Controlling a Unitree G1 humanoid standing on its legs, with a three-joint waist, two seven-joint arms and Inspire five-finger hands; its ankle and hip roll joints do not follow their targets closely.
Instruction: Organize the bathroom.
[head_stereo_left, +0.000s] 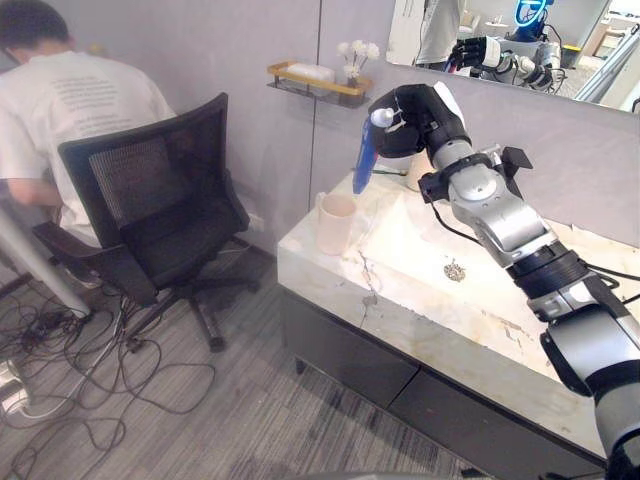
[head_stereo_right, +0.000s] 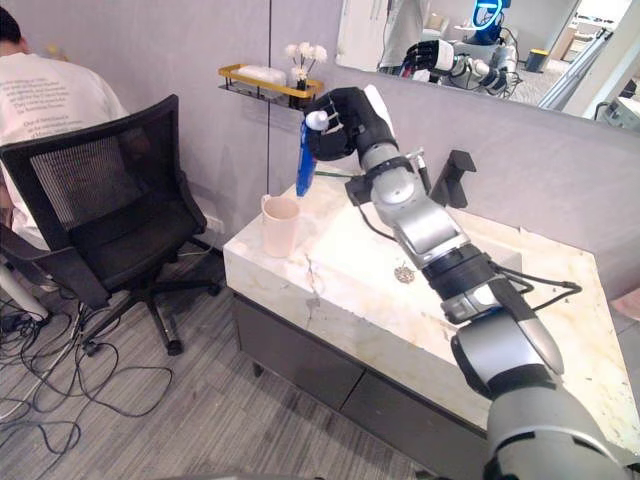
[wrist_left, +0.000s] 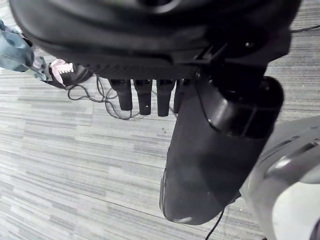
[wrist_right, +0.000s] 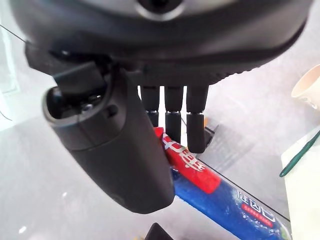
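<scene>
Blue toothpaste tube (head_stereo_left: 364, 157) was gripped in right hand (head_stereo_left: 415, 120), held above far left corner of marble counter (head_stereo_left: 440, 300), near cream cup (head_stereo_left: 336, 222). Left hand (wrist_left: 150, 97) was seen over floor, fingers straight, nothing held.

Head stereo pair: two views from above, looking down and forward at the marble bench (head_stereo_left: 420, 290). Both share the cup (head_stereo_left: 336, 222), the office chair (head_stereo_left: 160, 200), the wall shelf (head_stereo_left: 318, 82), the mirror (head_stereo_right: 480, 50) and the seated person (head_stereo_left: 60, 100) at far left; the right eye view sits slightly to the right.

Left wrist view: very close, along the left hand (wrist_left: 150, 40), fingers (wrist_left: 145, 97) pointing down at the striped floor (wrist_left: 70, 165).

Right wrist view: very close, along the right hand (wrist_right: 165, 45), facing the toothpaste tube (wrist_right: 215, 192) and, beyond it, the cup (wrist_right: 309, 87).
</scene>
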